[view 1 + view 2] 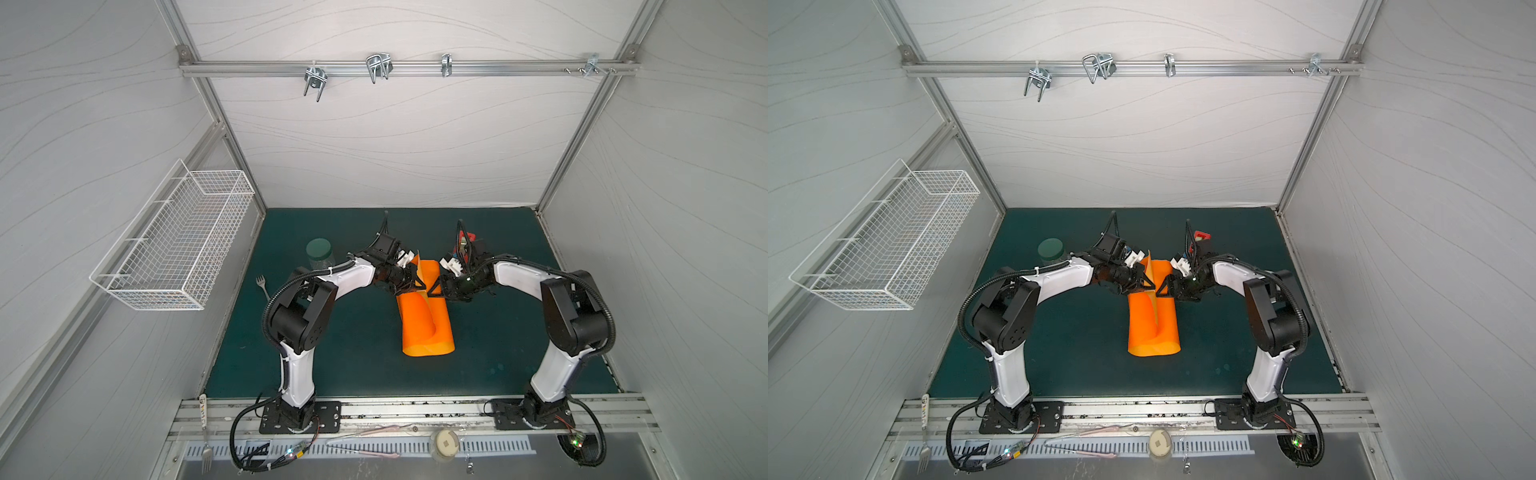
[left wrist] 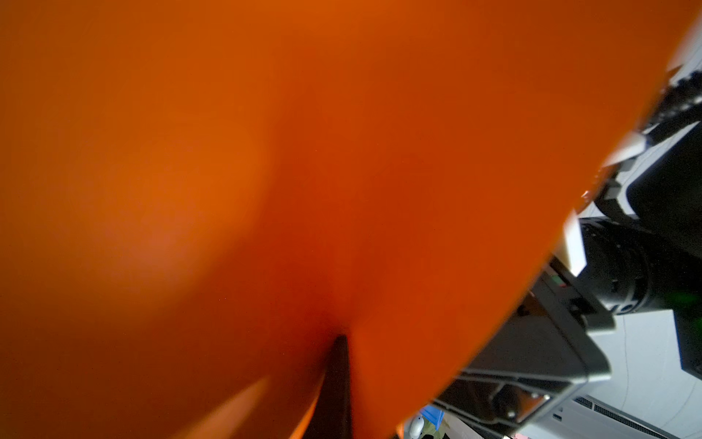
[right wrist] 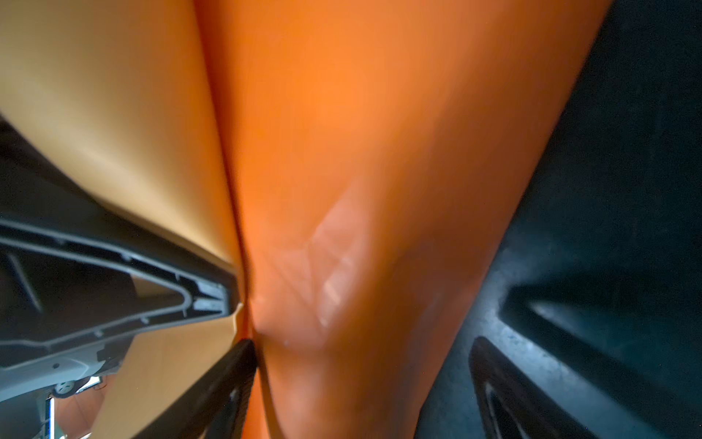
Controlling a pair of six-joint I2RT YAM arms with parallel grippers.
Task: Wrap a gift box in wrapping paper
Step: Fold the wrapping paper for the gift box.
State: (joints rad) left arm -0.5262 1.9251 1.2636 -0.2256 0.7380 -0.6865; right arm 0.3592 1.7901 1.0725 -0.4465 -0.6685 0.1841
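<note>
I am pinching a flap of the loosely rolled paper (image 1: 424,328) in my left gripper (image 1: 419,284), right gripper (image 3: 362,344) gaping; box hidden, ends not yet folded.

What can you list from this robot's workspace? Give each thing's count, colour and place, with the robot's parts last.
wrapping paper: one, orange, folded over at mid-mat
gift box: none visible
jar: one, clear with green lid, on the mat beside the left arm
forks: two, silver; one on the mat near the jar, one on the front ledge
tape dispenser: one, red, behind the right wrist
wire basket: one, white, on the left wall
hooks: four, silver, on the back rail
mat: one, dark green, covering the floor
left gripper: one, black, shut on a raised paper flap
right gripper: one, black, open over the paper
</note>
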